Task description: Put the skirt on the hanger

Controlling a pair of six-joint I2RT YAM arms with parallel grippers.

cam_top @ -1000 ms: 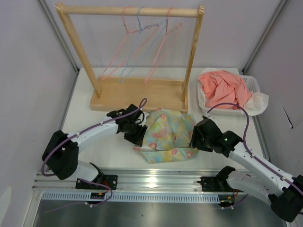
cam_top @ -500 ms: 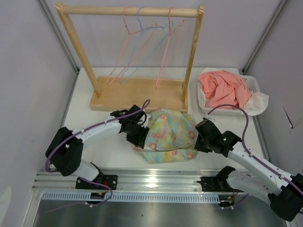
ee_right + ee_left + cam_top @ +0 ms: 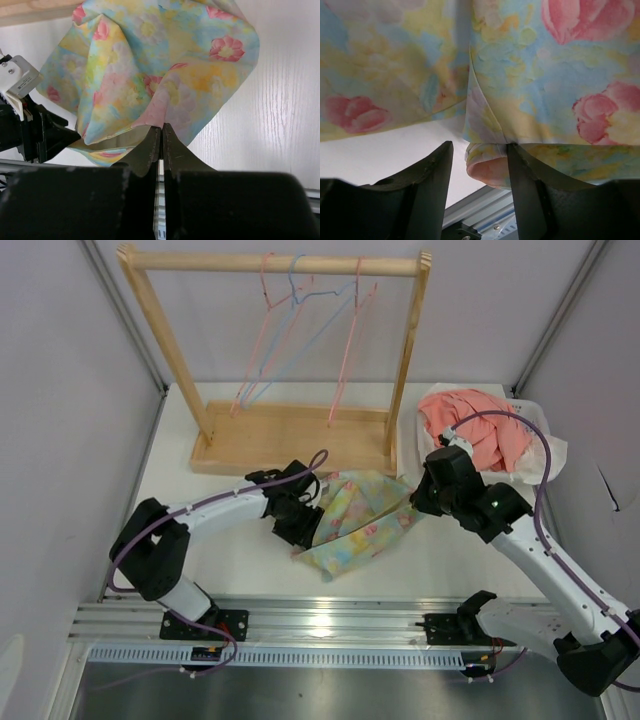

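While your right jaws pinch the pastel floral cloth skirt (image 3: 360,518), your left jaws stand spread about its hem.

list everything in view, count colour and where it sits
skirt: one, pastel yellow, blue and green with pink flowers, mid-table
rack: one, pale wood, back of table
pink hangers: at least two, hung on the rack's bar
blue hanger: at least one, between the pink ones
garment: one, coral pink, in the basket
basket: one, white, back right
table: one, white
left gripper: black, open around the skirt's hem
right gripper: black, shut on a skirt fold
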